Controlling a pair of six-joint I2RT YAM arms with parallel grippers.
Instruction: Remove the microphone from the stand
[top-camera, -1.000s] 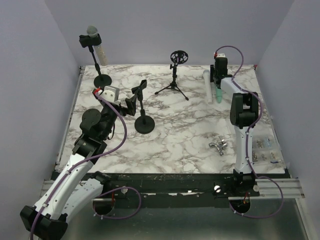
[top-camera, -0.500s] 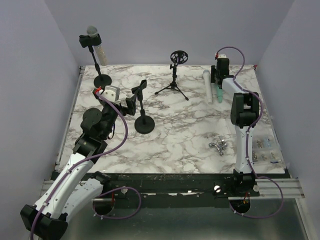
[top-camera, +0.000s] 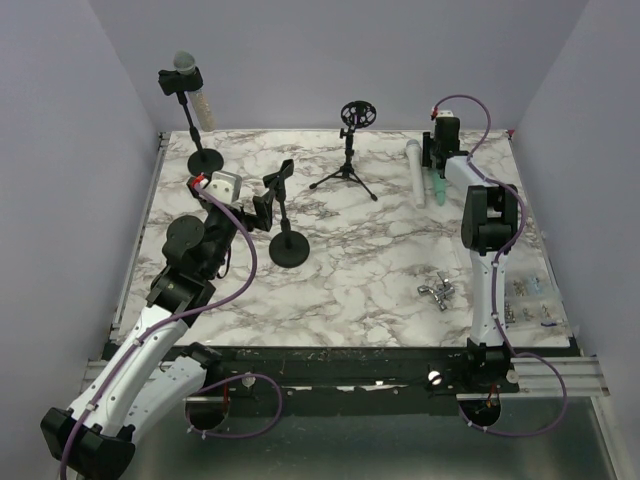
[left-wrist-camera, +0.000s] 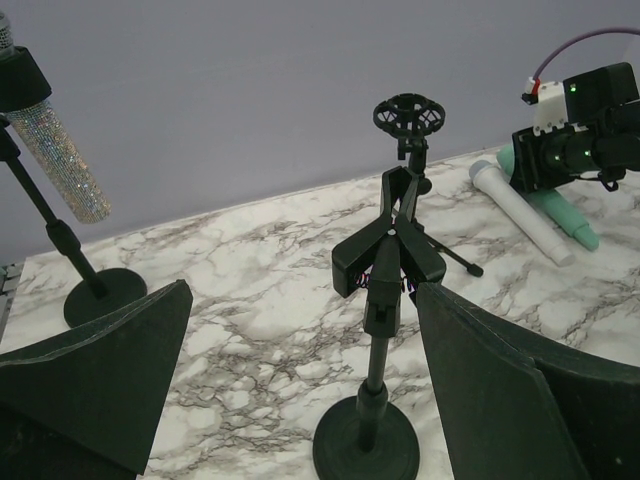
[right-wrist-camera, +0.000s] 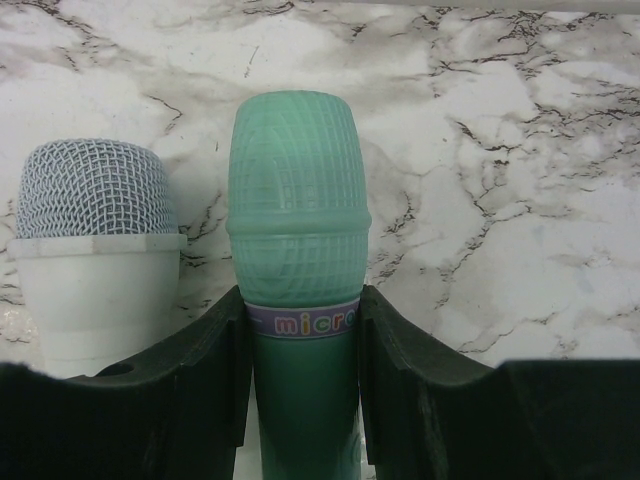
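A silver glitter microphone (top-camera: 197, 93) sits clipped in the tall stand (top-camera: 190, 125) at the back left; it also shows in the left wrist view (left-wrist-camera: 55, 150). My left gripper (top-camera: 258, 212) is open, its fingers either side of an empty clip stand (left-wrist-camera: 385, 300), not touching it. My right gripper (top-camera: 437, 165) is at the back right, shut on a green microphone (right-wrist-camera: 298, 260) that lies on the table beside a white microphone (right-wrist-camera: 95, 250). In the top view both lie side by side, white microphone (top-camera: 414, 172) left of the green microphone (top-camera: 438, 186).
A small tripod stand with an empty round shock mount (top-camera: 355, 115) stands at the back centre. A round black base (top-camera: 183, 237) lies at the left. Metal parts (top-camera: 438, 291) and small bits (top-camera: 527, 300) lie at the right front.
Both arms have shifted only slightly. The right gripper stays around the green microphone on the table, and the left stays open by the empty clip stand.
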